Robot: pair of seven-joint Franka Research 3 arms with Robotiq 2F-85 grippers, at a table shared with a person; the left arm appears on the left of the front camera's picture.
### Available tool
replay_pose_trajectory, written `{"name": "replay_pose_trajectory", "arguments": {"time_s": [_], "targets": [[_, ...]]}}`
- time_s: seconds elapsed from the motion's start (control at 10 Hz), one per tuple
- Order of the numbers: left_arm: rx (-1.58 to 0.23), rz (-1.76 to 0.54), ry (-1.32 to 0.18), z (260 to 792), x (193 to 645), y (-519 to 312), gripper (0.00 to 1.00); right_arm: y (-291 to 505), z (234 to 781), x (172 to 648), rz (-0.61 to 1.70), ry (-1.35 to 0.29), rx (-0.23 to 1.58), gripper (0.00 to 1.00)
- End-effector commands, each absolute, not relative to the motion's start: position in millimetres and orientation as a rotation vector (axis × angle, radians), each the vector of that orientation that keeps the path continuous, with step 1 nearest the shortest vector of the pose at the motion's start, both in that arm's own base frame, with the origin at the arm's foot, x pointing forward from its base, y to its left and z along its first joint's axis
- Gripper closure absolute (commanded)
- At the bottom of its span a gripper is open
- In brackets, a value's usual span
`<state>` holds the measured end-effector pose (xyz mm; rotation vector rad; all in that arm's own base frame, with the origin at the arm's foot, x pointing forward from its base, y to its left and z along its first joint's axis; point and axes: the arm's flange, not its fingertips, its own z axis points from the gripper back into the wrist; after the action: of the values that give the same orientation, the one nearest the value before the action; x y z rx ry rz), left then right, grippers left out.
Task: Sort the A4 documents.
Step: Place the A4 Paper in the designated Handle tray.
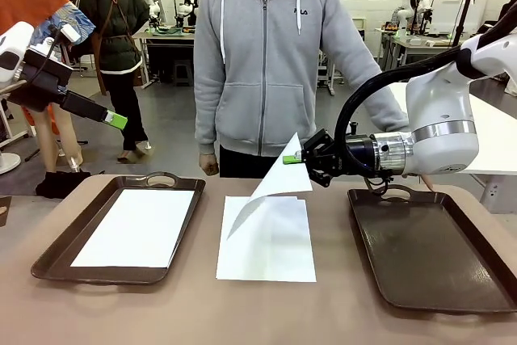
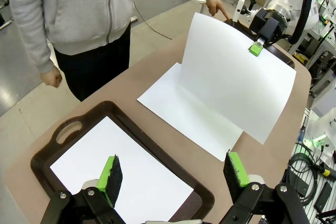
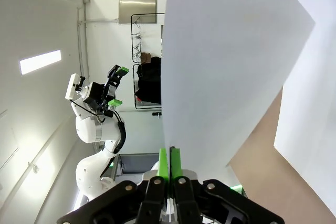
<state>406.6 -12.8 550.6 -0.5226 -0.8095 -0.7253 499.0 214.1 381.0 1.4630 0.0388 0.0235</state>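
One A4 document was clamped at its edge in the right tool above the worktop; the left tool was set apart.

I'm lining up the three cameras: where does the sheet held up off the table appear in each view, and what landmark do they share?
Front view: the lifted sheet is at centre, curling up to the right gripper.
Left wrist view: the lifted sheet stands large at upper right.
Right wrist view: the lifted sheet rises from the shut jaws at bottom centre.
Shared landmark: the flat sheet beneath it.
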Motion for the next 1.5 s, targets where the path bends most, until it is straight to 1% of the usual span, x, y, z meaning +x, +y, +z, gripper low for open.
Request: {"name": "replay_pose_trajectory", "arguments": {"time_s": [0.0,0.3,0.8,1.2,1.4], "targets": [[-0.532,-0.724,-0.814,551,407,-12,0.0,216,380,498,0.003,0.036,1.478,1.0],[-0.532,-0.724,-0.814,551,407,-12,0.0,214,381,499,0.023,0.039,1.463,0.99],[-0.532,-0.724,-0.814,551,407,-12,0.0,198,403,471,0.038,0.09,1.387,0.99],[-0.532,-0.724,-0.814,551,407,-12,0.0,154,432,450,0.055,0.071,1.288,0.99],[-0.532,-0.724,-0.814,551,407,-12,0.0,123,442,444,0.072,0.048,1.208,0.99]]}}
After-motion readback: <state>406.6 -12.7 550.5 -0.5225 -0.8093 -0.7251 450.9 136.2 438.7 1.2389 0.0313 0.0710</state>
